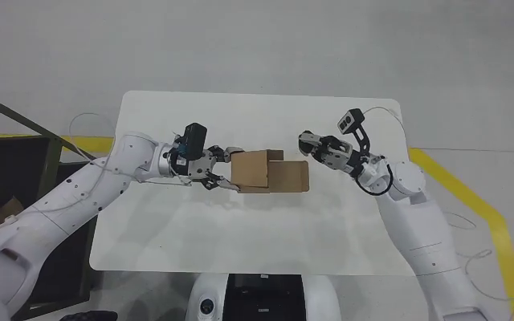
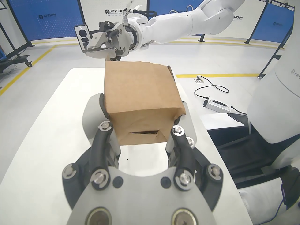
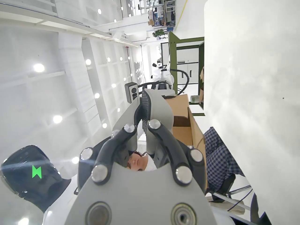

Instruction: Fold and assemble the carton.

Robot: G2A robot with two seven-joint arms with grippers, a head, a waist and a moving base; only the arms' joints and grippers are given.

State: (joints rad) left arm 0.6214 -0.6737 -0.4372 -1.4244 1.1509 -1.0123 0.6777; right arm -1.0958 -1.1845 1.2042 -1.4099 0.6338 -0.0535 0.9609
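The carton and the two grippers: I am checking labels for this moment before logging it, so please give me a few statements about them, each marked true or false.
1. The left gripper clasps the carton between its fingers. True.
2. The right gripper is spread wide open. False: its fingers are pressed together and hold nothing.
3. The carton is over the white table. True.
4. The carton is closed up at every end. False: the end facing the right gripper is open, with a flap sticking out.
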